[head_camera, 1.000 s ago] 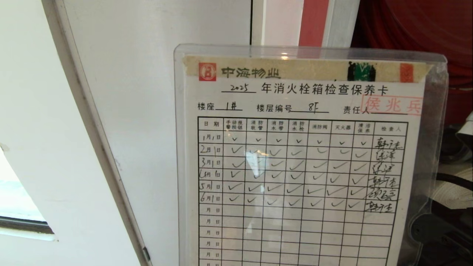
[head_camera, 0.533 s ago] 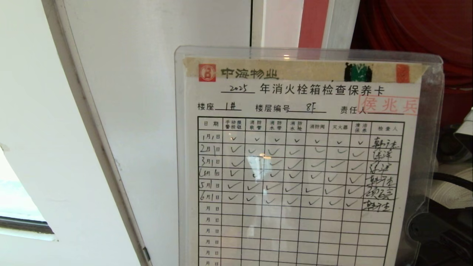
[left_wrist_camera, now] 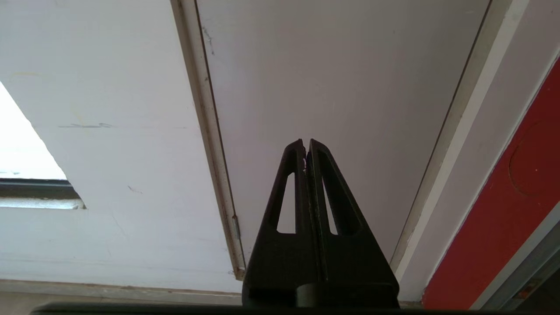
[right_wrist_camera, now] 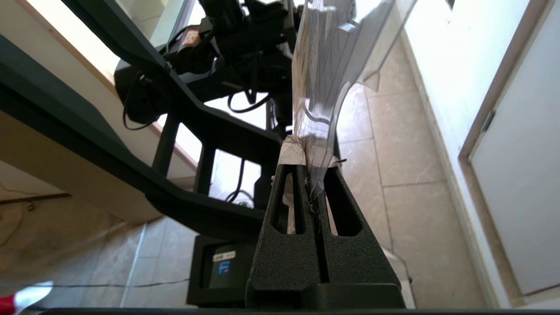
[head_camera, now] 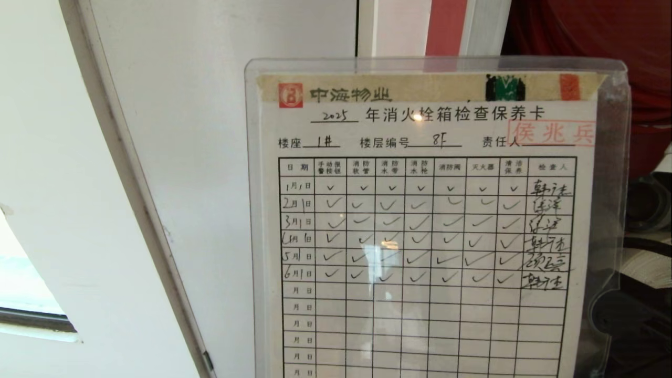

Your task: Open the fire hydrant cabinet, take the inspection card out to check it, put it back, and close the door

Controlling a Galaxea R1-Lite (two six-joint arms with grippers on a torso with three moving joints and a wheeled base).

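Note:
The inspection card (head_camera: 425, 226), a white gridded form with ticks and a red stamp in a clear sleeve, stands upright close before the head camera. My right gripper (right_wrist_camera: 311, 168) is shut on the sleeve's right edge, and the inspection card (right_wrist_camera: 323, 65) rises above its fingertips. The gripper itself is partly in the head view. Behind the card shows the fire hydrant cabinet's red edge strip (head_camera: 443, 26) and its red hose (head_camera: 593, 37). The cabinet's door is out of view. My left gripper (left_wrist_camera: 306, 142) is parked low, shut and empty, pointing at a plain white door.
A plain white door (head_camera: 220, 131) with a worn frame fills the left half behind the card. A window (head_camera: 21, 283) sits at the far left. A rolled white hose (head_camera: 646, 268) lies inside the cabinet at the right. My own torso and head (right_wrist_camera: 227, 39) face the card.
The card has risen a little in the head view, after a slight dip. The background has not shifted and the left arm has kept still.

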